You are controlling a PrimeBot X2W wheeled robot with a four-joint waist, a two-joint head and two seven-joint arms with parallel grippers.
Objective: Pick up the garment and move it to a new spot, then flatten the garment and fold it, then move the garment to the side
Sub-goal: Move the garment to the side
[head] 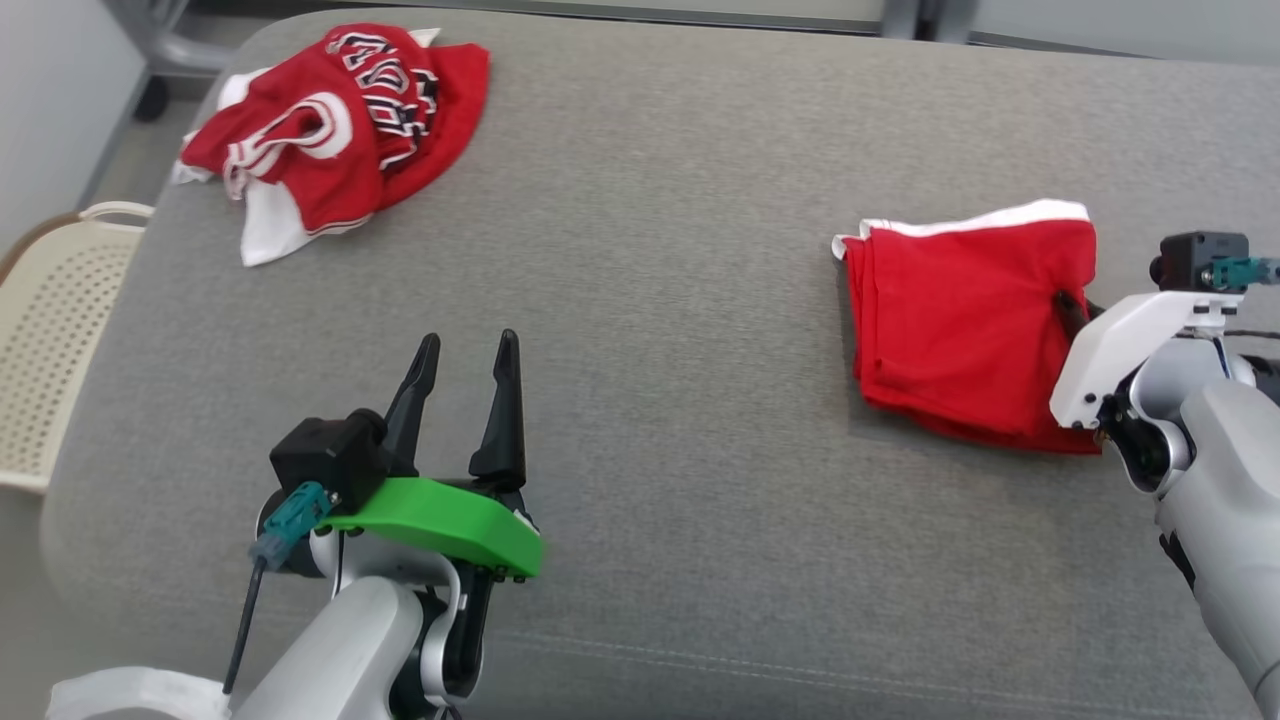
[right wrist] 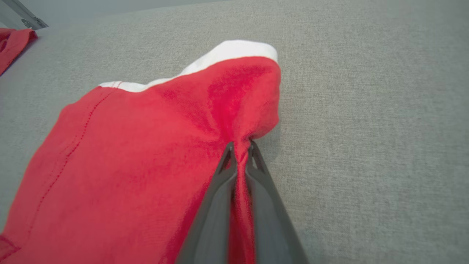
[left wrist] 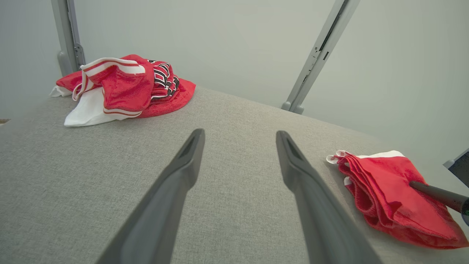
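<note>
Jersey point(head: 335, 130) is crumpled at the table's point(head: 650, 300) far left corner, well ahead of the left gripper point(head: 469, 340), whose fingers are spread wide. The right gripper point(right wrist: 241, 145) is pinched tight on the folded cloth point(head: 960, 320) at the right.

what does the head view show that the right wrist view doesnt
Head view: open left gripper, cream basket, black lettering on the jersey. Right wrist view: right gripper shut on a bunched fold of the red cloth, seen close up. Both: that red cloth with its white edge, grey table top.
</note>
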